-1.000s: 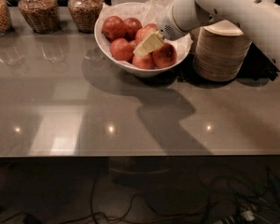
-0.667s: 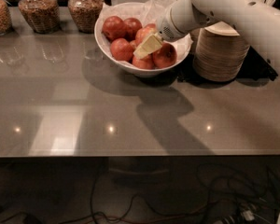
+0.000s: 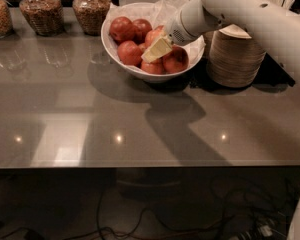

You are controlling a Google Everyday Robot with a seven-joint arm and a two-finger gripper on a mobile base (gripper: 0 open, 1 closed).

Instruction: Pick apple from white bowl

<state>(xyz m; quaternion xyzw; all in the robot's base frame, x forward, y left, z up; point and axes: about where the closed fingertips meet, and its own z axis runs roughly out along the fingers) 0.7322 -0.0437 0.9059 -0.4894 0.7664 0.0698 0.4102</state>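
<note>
— Where is the two-finger gripper (image 3: 152, 53) at the end of the white arm (image 3: 250, 9)?

— Down inside the large round white bowl (image 3: 115, 59) lined with crinkled white paper (image 3: 165, 6). Its pale yellow tip slants over the fruit, towards the bowl's left side.

— And the paler pinkish-red apple (image 3: 154, 35)?

— In the bowl, near the middle, right behind that tip, which covers its lower right part. Darker red apples (image 3: 123, 29) crowd it on the left and in front.

— Open or closed?

— Partly open, and closing; I cannot tell whether it touches the apple.

— What else?

— A stack of beige disposable bowls (image 3: 232, 59) just right of the white bowl, and glass jars of grain (image 3: 40, 9) to its left, all on a glossy grey-brown table (image 3: 140, 129).
</note>
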